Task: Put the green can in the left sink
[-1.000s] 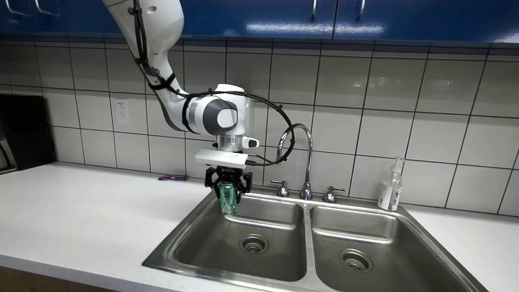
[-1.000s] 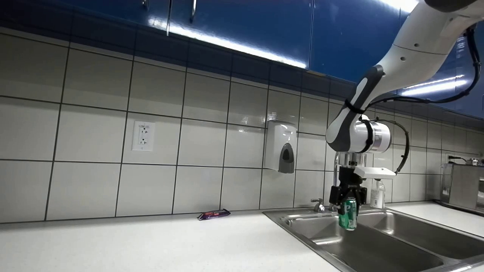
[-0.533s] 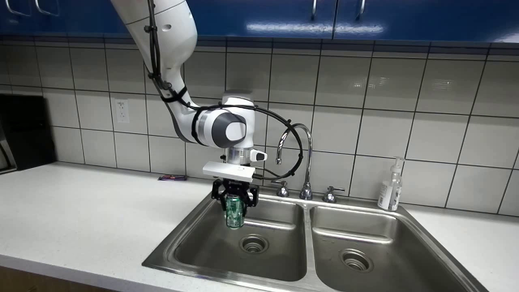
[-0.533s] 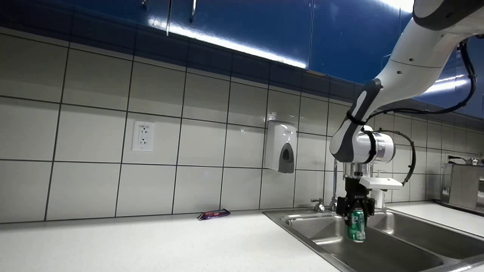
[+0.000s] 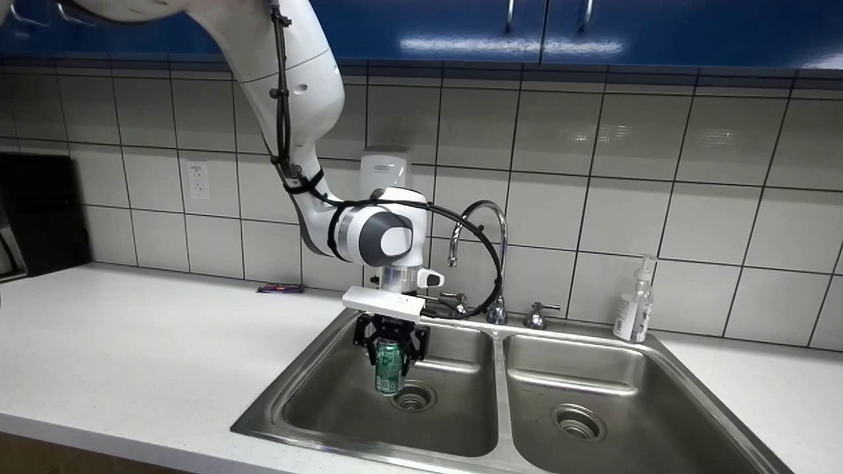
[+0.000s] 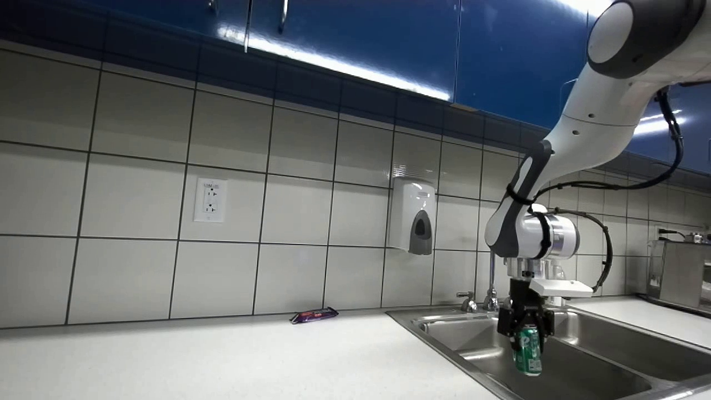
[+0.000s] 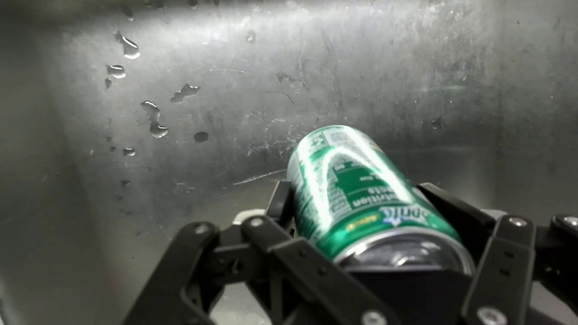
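Wrist view shows the green can (image 7: 356, 180) pinched between the black fingers (image 7: 281, 198) of the gripper (image 7: 356, 194), with its silver end turned to the gripper's body and its printed side well visible. Beyond the can is the scratched grey metal of the left sink (image 7: 226, 113), on which several water drops (image 7: 131, 48) are sitting. In an exterior view, the white arm (image 5: 316, 92) hangs bent from the upper left, and the gripper points downward over the left sink, holding the can nearly upright. The lower end of the can hides a small part of the round drain (image 5: 416, 396); whether this end touches the floor of the basin, I cannot tell from this angle. Along the back edge of the double sink (image 5: 503, 395) stand the curved faucet (image 5: 504, 230), with a handle (image 5: 535, 319) on each side, and, near the rear corner of the right sink (image 5: 632, 428), a clear soap bottle (image 5: 635, 309). In an exterior view, the same pinch is visible, with the can below the black fingers and within the outline of the left sink, while a white soap dispenser (image 6: 411, 214) hangs on the tiled wall (image 6: 294, 211). On the white counter (image 6: 222, 355), close to the wall, lies a purple wrapped bar (image 6: 314, 315), well apart from the can. Blue cabinets (image 6: 361, 39) run above.
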`<move>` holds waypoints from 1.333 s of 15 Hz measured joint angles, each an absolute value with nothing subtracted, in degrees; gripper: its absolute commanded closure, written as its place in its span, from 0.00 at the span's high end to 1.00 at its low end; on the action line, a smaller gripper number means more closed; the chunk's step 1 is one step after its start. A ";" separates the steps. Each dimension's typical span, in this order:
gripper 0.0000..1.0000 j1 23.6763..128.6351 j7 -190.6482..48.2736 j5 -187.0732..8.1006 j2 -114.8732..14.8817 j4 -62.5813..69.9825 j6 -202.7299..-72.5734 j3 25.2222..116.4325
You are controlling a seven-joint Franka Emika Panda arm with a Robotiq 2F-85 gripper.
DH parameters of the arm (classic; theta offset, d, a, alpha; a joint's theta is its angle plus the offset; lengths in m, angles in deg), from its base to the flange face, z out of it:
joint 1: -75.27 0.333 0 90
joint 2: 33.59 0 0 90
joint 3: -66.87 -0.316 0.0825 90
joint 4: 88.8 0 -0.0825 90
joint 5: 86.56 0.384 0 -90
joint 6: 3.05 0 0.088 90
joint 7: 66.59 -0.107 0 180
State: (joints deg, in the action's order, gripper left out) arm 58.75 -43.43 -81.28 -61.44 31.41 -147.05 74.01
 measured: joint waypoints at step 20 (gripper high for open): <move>0.45 54.17 -42.06 -82.07 -75.20 23.86 -147.64 72.96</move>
